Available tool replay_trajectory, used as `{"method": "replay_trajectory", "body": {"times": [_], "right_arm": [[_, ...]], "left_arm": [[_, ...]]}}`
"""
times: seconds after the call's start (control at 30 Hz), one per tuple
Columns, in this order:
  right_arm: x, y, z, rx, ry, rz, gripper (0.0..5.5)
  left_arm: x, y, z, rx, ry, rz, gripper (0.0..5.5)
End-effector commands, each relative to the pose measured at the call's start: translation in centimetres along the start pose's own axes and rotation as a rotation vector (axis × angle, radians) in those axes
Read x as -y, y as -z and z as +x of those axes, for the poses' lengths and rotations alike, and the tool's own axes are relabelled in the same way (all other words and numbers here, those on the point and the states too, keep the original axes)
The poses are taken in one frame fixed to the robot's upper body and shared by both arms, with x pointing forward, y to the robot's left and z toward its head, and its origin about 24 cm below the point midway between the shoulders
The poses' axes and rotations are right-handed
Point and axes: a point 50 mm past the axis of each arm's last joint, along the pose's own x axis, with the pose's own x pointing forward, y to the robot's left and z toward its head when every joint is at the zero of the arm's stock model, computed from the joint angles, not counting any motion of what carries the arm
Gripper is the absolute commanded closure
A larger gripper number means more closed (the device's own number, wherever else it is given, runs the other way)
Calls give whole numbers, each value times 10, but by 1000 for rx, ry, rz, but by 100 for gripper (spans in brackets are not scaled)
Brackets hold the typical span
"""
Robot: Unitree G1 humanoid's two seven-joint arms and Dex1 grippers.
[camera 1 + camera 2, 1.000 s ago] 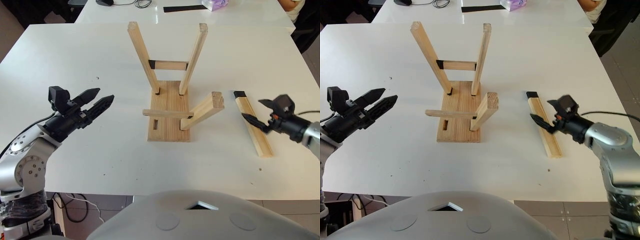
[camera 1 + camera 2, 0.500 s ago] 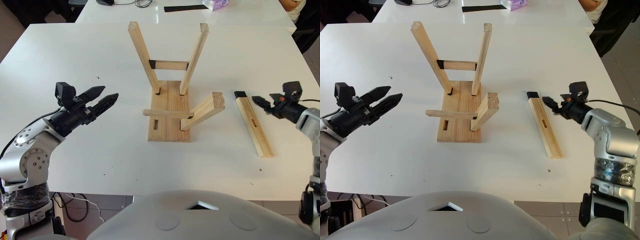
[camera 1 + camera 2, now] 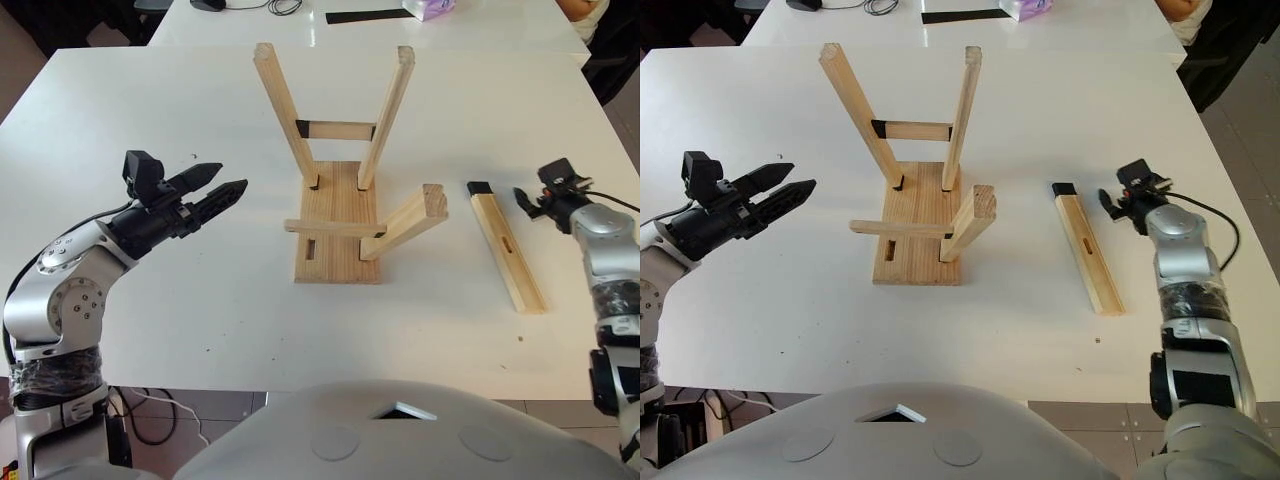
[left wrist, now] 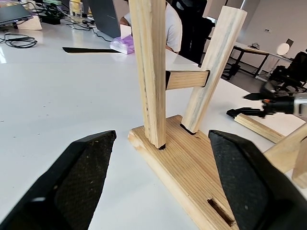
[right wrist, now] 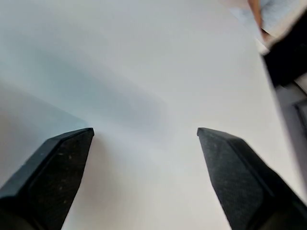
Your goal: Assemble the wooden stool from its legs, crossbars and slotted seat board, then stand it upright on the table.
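The slotted seat board (image 3: 337,225) lies flat mid-table. Two legs (image 3: 283,110) stand upright in its far slots, joined by a crossbar (image 3: 338,130). A third leg (image 3: 408,219) leans tilted at the board's right edge, with a crossbar (image 3: 330,227) running left from it over the board. A loose leg (image 3: 506,247) with a dark end lies flat to the right. My left gripper (image 3: 220,187) is open, left of the board, pointing at it; its fingers (image 4: 86,167) frame the stool. My right gripper (image 3: 527,196) is open, just right of the loose leg's far end, with nothing between its fingers (image 5: 62,163).
The white table (image 3: 150,120) has free room on its left and near side. A second table behind carries a black strip (image 3: 365,16), cables and a tissue pack (image 3: 432,8). The table's right edge lies close to my right arm.
My right gripper has lowered, moved off the loose leg and pulled back to the right, turning away from it. My left gripper has moved closer to the seat board.
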Motion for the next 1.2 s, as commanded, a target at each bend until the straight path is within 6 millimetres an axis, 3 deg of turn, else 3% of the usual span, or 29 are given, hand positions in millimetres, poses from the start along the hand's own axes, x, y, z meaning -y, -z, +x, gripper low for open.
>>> {"method": "replay_trajectory", "body": {"times": [0.03,0.2,0.37,0.53,0.7,0.8,0.93,1.1,1.2], "right_arm": [[-35,-21,2,78,-234,91,150],[-46,-26,-20,84,-377,36,150],[-35,-38,-63,108,-465,-30,150],[-21,-50,-118,108,-650,-8,150],[-27,-48,-141,35,-745,-25,150],[-26,-34,-145,-89,-593,-18,150],[-28,-27,-149,-164,-286,200,132],[-64,-23,-166,-233,-167,382,65],[-86,-16,-170,-234,-148,457,62]], "left_arm": [[-1,-3,3,-29,20,11,191],[0,-2,3,-30,24,8,191],[3,2,-3,-27,6,0,191],[7,6,-15,-13,-41,-10,191],[13,11,-21,1,-75,-21,191],[16,12,-25,6,-91,-23,191],[20,16,-37,7,-136,-28,191],[29,21,-51,10,-192,-42,191],[31,21,-50,9,-192,-39,191]]}}
